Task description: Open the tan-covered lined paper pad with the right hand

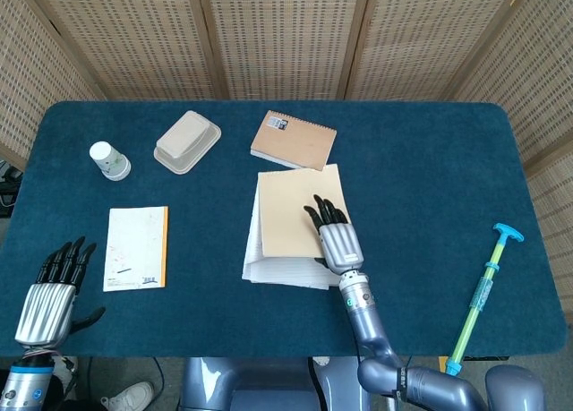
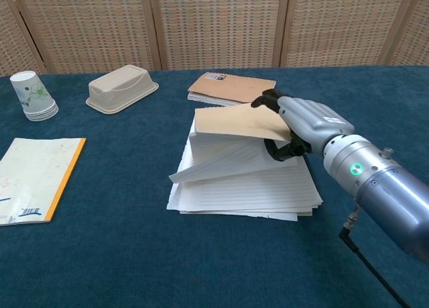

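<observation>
Your right hand [image 2: 295, 123] has the tan cover [image 2: 238, 122] of the lined paper pad [image 2: 248, 184] pinched along its right edge, fingers [image 1: 324, 216] lying over the top of the cover and the thumb tucked beneath it. The cover is lifted off the pages at a slant, and a few lined sheets are riding up with it, fanned between the cover and the flat stack below. The pad sits near the middle of the desk [image 1: 421, 160], a little toward the near edge, with its lower pages splayed out to the left.

Your left hand [image 1: 49, 299] hangs at the desk's near left corner, holding nothing, fingers straight and slightly apart; only the head view shows it.

Just beyond the pad, toward the far edge, lies a brown spiral notebook [image 1: 294, 140]. Left of that is an upturned beige container [image 1: 187, 141], and further left, near the desk's left edge, a stack of paper cups [image 1: 109, 160]. A white pad with an orange spine [image 1: 136, 247] lies flat on the left half of the desk. A green and blue pump toy [image 1: 482, 290] rests near the right edge, well apart from the pad.
</observation>
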Available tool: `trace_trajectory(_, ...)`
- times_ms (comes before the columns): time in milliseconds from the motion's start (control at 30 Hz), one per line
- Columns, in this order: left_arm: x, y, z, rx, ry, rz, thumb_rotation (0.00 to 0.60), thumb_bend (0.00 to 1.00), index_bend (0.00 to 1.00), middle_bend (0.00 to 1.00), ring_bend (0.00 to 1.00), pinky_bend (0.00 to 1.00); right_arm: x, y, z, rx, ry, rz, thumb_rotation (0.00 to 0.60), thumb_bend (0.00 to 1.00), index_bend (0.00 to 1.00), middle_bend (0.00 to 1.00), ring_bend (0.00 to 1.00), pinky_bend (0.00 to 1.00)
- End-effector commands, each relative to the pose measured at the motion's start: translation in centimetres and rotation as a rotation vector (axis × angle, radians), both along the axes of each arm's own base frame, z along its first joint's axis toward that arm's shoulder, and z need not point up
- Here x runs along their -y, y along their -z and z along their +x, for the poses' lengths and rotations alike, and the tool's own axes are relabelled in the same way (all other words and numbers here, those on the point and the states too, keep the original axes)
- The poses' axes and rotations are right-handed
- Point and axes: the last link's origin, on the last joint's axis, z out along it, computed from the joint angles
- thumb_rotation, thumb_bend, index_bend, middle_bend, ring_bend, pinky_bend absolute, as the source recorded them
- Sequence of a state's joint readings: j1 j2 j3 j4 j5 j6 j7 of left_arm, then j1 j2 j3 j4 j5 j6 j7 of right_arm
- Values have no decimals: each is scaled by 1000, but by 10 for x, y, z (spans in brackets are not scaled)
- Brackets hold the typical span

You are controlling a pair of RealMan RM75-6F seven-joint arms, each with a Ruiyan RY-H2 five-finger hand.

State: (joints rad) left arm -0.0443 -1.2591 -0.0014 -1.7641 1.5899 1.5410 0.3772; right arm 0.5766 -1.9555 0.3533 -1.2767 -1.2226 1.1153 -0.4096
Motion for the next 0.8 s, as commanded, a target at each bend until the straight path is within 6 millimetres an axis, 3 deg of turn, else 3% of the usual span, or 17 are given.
trace_trajectory(33,0,0,0,2,-1,1,600,96,0,0,0,91,-3,0,-4,8,0,9,600,783,388,322,265,439)
trace_trajectory(133,0,0,1,2,2,-1,600,96,0,0,0,91,-11,1,-9,13,-8,29,600,799,551,527,475,545)
trace_trajectory(267,0,0,1,1,4,-2,600,95,0,0,0,91,-19,1,-15,3,-34,41,600,800,606,625,569,579)
trace_trajectory(600,0,2,2,-4,7,-5,600,95,0,0,0,91,-47,-7,-21,40,-107,85,600,799,616,661,602,590)
trace_trajectory(800,1,1,2,-1,7,-2,600,95,0,0,0,91,-66,-28,-22,1,-210,72,600,798,617,661,602,595)
